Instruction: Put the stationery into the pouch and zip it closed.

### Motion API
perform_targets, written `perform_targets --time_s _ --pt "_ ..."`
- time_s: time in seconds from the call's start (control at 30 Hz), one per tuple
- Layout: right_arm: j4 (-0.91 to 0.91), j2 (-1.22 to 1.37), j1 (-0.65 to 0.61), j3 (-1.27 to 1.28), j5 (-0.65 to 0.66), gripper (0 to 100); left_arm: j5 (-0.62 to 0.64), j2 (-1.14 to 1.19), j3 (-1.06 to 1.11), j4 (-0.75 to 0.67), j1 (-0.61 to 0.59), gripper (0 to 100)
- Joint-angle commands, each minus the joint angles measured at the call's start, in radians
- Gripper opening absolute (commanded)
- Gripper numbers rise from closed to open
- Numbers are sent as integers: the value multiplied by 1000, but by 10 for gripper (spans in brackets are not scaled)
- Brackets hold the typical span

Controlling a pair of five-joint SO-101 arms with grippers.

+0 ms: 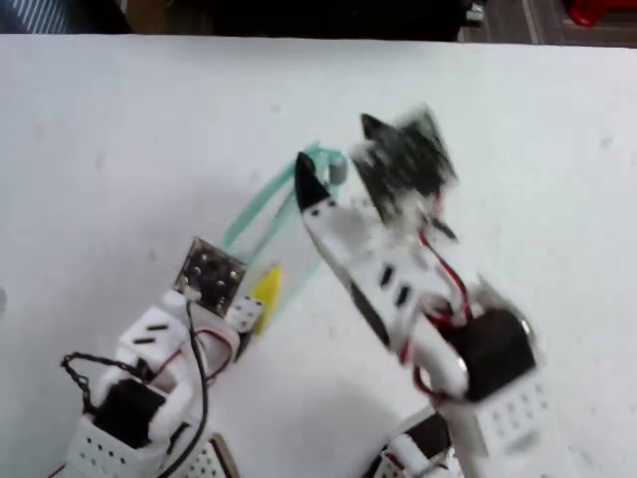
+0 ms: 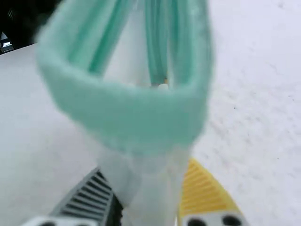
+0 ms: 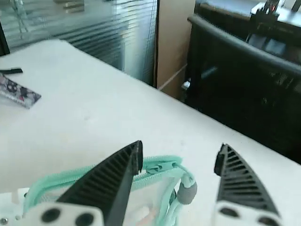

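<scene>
Not finished, judging by the zip. Shows the clear pouch (image 1: 271, 214) with its mint-green zip lying slantwise at the centre of the high view, on the white tabletop (image 1: 119, 129). Has the left gripper (image 1: 257, 291), lower left of centre there, clamped on the pouch's near end — up close in the left wrist view, clear plastic pinched between the grey and yellow fingers (image 2: 202, 197). Puts the right gripper (image 3: 179, 151) at the pouch's far end, upper centre of the high view, black jaws spread apart and holding nothing, with the zip pull (image 3: 186, 193) and its grey tab between them at the lower middle of the right wrist view. Looks open at the mouth in the left wrist view, green band curving into a loop — though too blurred to be sure, or to tell whether any stationery sits inside. Also shows a small patterned flat item (image 3: 16, 92) on the tabletop at the left edge of the right wrist view, well apart from the pouch and outside it. Leaves the zipping itself, at the least: catching the pull and drawing it along while the near end is held.
</scene>
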Motion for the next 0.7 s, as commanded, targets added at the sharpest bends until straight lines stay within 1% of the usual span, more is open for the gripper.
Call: perform_targets --time_s 0.0,0.07,0.13,0.23,0.3,0.43,0.6,0.67 --pt "143 157 -41 -215 6 233 -12 -15 -6 -69 -12 21" --pt "249 266 -74 -350 -37 234 -12 -15 12 -95 -7 21" --pt "354 383 -107 -500 -149 253 -12 -15 26 -112 -5 22" --pt "519 564 -139 -723 -322 340 -14 -15 35 -124 -10 22" --pt "604 674 -145 -853 -394 383 -15 -15 35 -123 -10 22" --pt "598 785 -127 -921 -419 364 -72 -15 35 -121 -8 22" --pt "599 834 -114 -918 -419 361 -81 -15 35 -123 -10 22" --pt "601 820 -88 -918 -419 361 -81 -15 35 -123 -10 22"
